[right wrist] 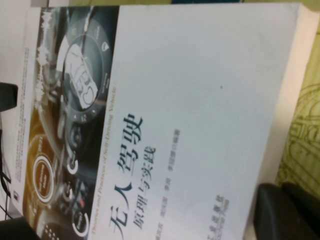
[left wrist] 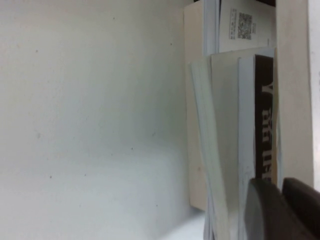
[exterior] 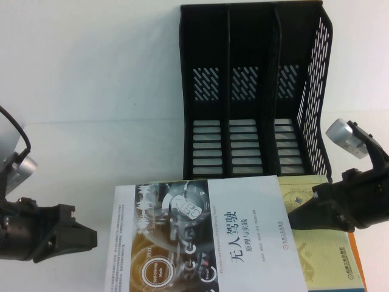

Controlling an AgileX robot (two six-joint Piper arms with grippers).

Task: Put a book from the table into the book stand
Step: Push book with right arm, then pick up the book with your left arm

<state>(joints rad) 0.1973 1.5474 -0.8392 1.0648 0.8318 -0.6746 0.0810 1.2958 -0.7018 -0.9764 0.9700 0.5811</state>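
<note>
The white book (exterior: 243, 231) with the dashboard collage and orange ring lies flat at the table's (exterior: 91, 121) front, on top of other books. The black book stand (exterior: 209, 91) stands behind it with all three slots empty. My left gripper (exterior: 92, 238) is shut and points at the book's left edge, a short gap away; its wrist view shows its tip (left wrist: 281, 187) before the book's page edges. My right gripper (exterior: 293, 218) is shut with its tip at the book's right edge. In the right wrist view, that gripper (right wrist: 283, 192) sits beside the cover (right wrist: 200, 100).
A pale yellow-green book (exterior: 304, 194) lies under the white one and sticks out to the right, below my right gripper; it also shows in the right wrist view (right wrist: 305, 125). An orange-edged book (exterior: 360, 267) lies under that. Bare tabletop stretches to the left.
</note>
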